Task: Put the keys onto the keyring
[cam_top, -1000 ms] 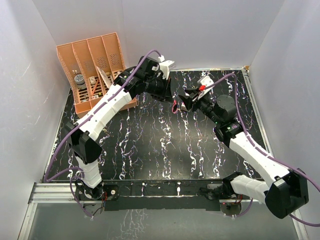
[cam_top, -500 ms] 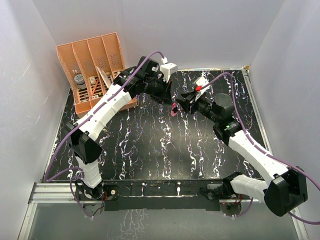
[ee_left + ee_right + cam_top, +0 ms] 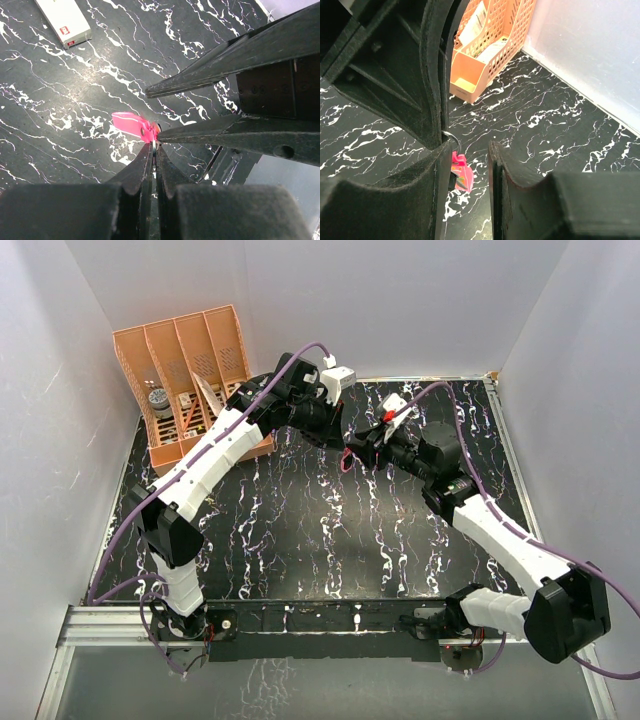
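Note:
The keyring is a magenta-pink strap (image 3: 130, 123) with a small metal ring (image 3: 453, 139). It hangs above the table in the top view (image 3: 346, 460). My left gripper (image 3: 154, 143) is shut on the ring, with the strap dangling below its tips. My right gripper (image 3: 465, 155) is open and meets the left gripper (image 3: 339, 433) tip to tip. Its left finger (image 3: 422, 190) lies against the ring, and the strap (image 3: 463, 173) hangs between its fingers. The right gripper's two fingers (image 3: 225, 55) also show spread in the left wrist view. I see no separate key.
A small white rectangular box (image 3: 63, 20) lies flat on the black marbled table (image 3: 300, 530), beyond the keyring. An orange slotted organizer (image 3: 185, 380) holding small items stands at the back left, also in the right wrist view (image 3: 492, 42). White walls enclose the table.
My right gripper has moved left, closing in on the left gripper's tips and the hanging keyring. The left wrist turned slightly early on, then held still.

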### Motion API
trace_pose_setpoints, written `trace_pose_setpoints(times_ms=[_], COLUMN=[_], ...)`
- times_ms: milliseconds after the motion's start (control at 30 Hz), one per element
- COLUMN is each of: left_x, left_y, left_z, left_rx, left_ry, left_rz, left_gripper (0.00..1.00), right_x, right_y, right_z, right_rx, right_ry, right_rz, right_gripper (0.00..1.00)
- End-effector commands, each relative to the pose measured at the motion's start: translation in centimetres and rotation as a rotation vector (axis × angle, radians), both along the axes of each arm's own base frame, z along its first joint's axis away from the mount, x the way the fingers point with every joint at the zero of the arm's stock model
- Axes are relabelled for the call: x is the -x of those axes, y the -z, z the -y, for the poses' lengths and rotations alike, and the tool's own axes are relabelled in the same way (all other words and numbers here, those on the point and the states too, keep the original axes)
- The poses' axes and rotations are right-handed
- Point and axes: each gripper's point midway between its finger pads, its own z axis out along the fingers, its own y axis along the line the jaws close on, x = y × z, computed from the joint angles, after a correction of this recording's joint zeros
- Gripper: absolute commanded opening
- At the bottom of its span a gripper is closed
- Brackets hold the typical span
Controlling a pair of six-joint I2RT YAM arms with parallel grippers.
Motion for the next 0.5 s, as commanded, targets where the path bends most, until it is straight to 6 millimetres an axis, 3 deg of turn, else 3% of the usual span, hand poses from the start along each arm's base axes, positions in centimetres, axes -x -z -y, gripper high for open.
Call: trace_pose_setpoints(times_ms=[0,467], left_x=[1.08,1.83], left_y=[-3.27,-2.96], left_z=[0.12,0.48], left_rx=[0.060,0.072], left_ry=[0.034,0.080], left_rz=[0.043,0.012], left_gripper=[0.00,0.00], right_x=[-0.13,-0.44], right_y=[-3.20,-2.86], right_z=[-0.37,-0.68], right_rx=[-0.034,-0.041], right_ry=[-0.021,-0.027], right_rz=[0.070,0.066], right_gripper=[0.32,0.26])
